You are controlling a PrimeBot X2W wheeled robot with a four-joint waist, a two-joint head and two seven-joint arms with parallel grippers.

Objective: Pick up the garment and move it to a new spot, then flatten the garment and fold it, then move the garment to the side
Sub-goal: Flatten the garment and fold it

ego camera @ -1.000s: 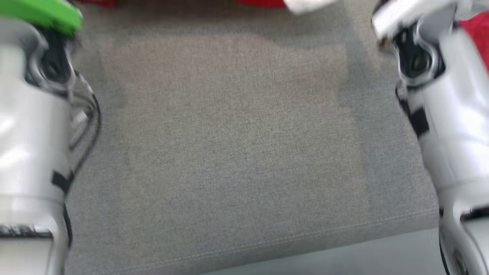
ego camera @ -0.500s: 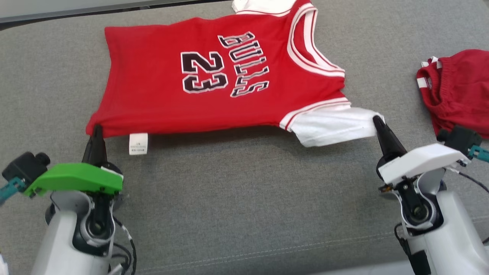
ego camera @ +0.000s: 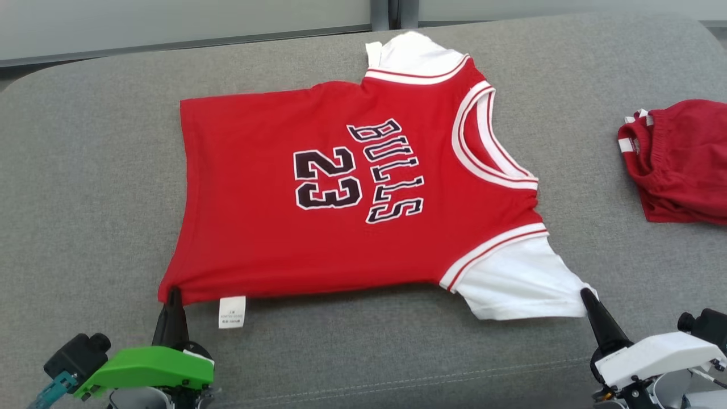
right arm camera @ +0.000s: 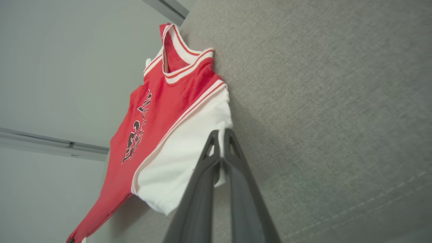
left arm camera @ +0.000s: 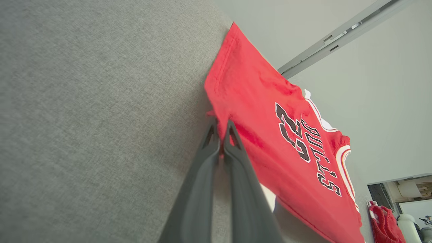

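A grey fabric cushion (ego camera: pixel 85 170) is carrying the garment (ego camera: pixel 255 227) in the head view: a red jersey with white sleeves, lying spread flat, print upward. The left gripper (ego camera: pixel 172 295) is reaching in from the near edge, fingers pinching the hem corner. The right gripper (ego camera: pixel 585 295) is pinching the near sleeve tip. In the left wrist view, closed fingers are clamping red cloth. In the right wrist view, closed fingers are clamping white cloth.

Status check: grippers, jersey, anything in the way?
Left gripper shut on jersey hem corner. Right gripper shut on its white sleeve. Jersey spread out on cushion. Red shorts apart, far right.
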